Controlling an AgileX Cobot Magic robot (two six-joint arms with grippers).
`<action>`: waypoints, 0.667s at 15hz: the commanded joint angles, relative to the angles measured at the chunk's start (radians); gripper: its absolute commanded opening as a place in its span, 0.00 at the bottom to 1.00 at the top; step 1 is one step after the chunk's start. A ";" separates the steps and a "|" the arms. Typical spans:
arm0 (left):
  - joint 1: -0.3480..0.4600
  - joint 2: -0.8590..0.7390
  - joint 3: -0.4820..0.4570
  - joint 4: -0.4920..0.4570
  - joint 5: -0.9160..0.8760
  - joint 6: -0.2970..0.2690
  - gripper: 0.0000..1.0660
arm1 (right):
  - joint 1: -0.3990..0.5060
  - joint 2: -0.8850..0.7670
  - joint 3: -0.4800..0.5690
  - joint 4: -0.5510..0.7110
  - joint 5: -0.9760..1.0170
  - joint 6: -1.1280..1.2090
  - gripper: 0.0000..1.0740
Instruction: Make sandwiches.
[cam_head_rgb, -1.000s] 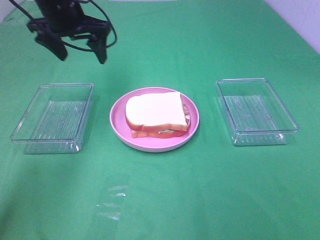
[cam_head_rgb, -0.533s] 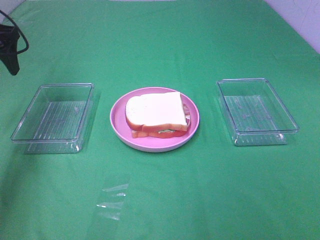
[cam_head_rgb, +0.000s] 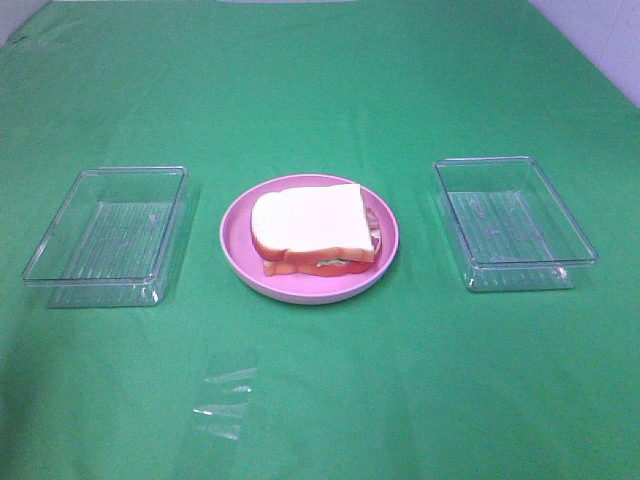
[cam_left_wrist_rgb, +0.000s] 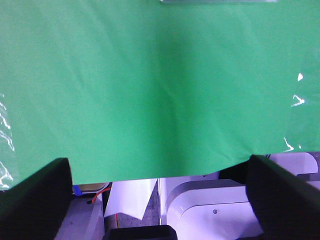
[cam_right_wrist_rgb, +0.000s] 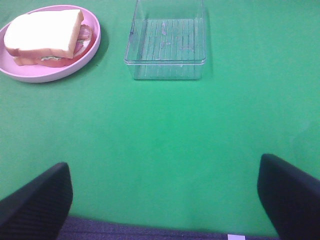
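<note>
Sandwich (cam_head_rgb: 313, 229) sits assembled on the pink plate (cam_head_rgb: 240, 256) at table centre: top bread slice on, with lettuce and pink filling showing at the edge. Both clear trays, left (cam_head_rgb: 105, 236) and right (cam_head_rgb: 512, 222), hold nothing visible. Neither arm appears in the high view. Left gripper (cam_left_wrist_rgb: 160, 200) has jaws spread wide over bare green cloth (cam_head_rgb: 320, 90) at the table edge, nothing between them; right gripper (cam_right_wrist_rgb: 165, 200) likewise spread and empty. Judgement: stacking looks complete; nothing evident remains.
</note>
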 joint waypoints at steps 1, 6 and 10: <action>-0.001 -0.238 0.081 -0.001 0.043 -0.002 0.81 | -0.001 -0.029 0.003 -0.001 -0.003 0.000 0.89; -0.001 -0.799 0.191 0.099 0.027 0.002 0.81 | -0.001 -0.029 0.003 -0.001 -0.003 0.000 0.89; -0.001 -1.047 0.245 0.092 0.012 0.001 0.81 | -0.001 -0.029 0.003 -0.001 -0.003 0.000 0.89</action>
